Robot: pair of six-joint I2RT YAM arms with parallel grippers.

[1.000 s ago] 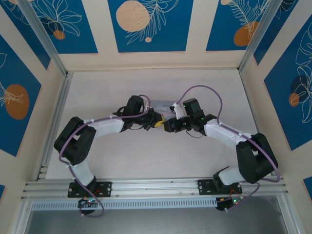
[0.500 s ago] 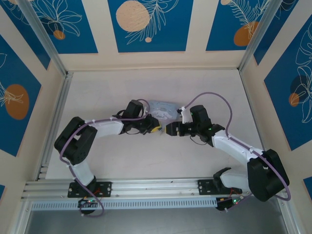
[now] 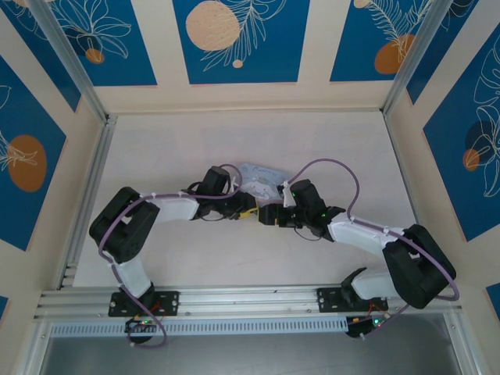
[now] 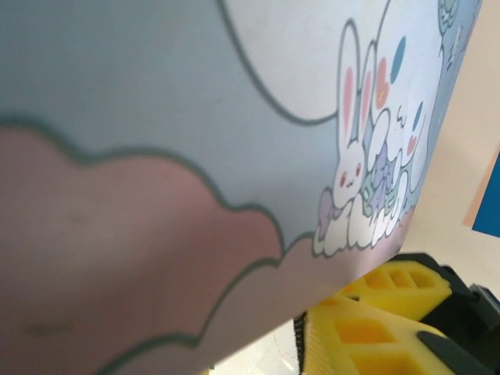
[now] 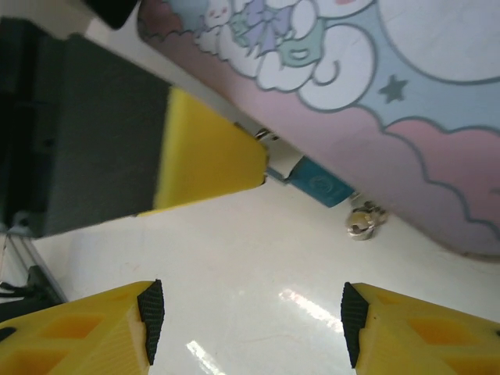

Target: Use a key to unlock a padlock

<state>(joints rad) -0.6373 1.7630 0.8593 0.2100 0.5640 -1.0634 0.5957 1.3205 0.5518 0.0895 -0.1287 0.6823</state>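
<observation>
The padlock (image 5: 316, 181) is a small teal-blue block lying on the table against the lower edge of the pale blue cartoon tin (image 5: 406, 86). A tiny silvery metal piece (image 5: 362, 219), apparently the key, sits just past its right end; I cannot tell if it is in the lock. My right gripper (image 5: 246, 322) hovers open in front of them, with bare table between its fingers. One yellow finger (image 5: 209, 160) of my left gripper (image 3: 248, 209) touches the padlock's left end. The tin (image 4: 195, 117) fills most of the left wrist view.
The tin (image 3: 261, 178) lies mid-table just behind where both grippers meet, the right gripper (image 3: 268, 214) facing the left one. Cream walls and aluminium rails (image 3: 86, 195) box in the table. Open white tabletop (image 3: 258, 258) stretches in front of and behind the grippers.
Both grippers have come toward the near edge and lower, uncovering more of the tin. The right elbow swung out and back. The right jaws stand wider than a second ago.
</observation>
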